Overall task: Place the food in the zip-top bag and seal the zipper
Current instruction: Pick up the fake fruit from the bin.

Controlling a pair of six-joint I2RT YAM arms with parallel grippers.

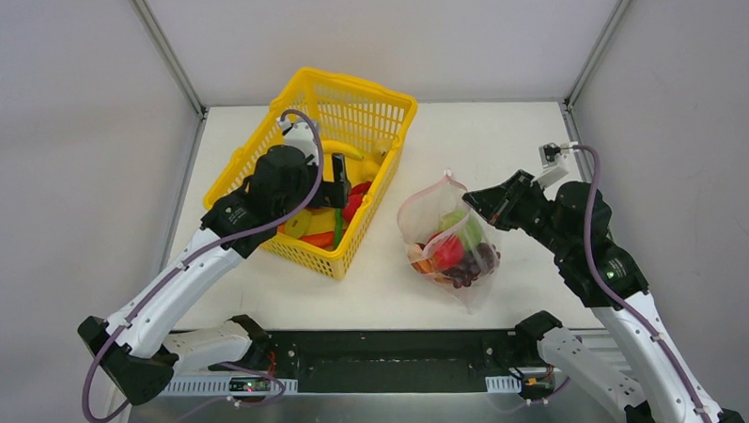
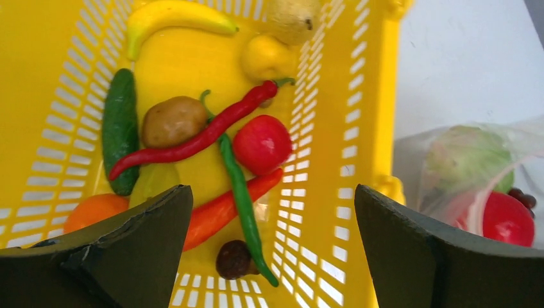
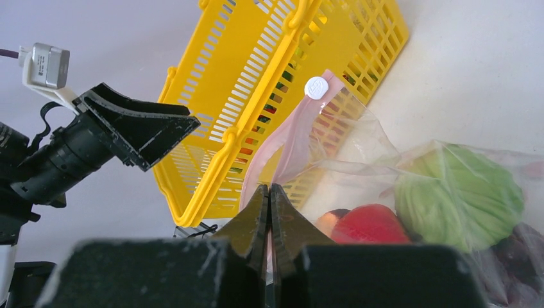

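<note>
Right gripper pinched shut on zipper; bag just ahead, to its left, cabbage and tomato inside. Left gripper spread wide above basket, chilli directly beneath it.

Plain grey walls close round the white table at nine, twelve and three o'clock, with metal corner posts at eleven and one.
</note>
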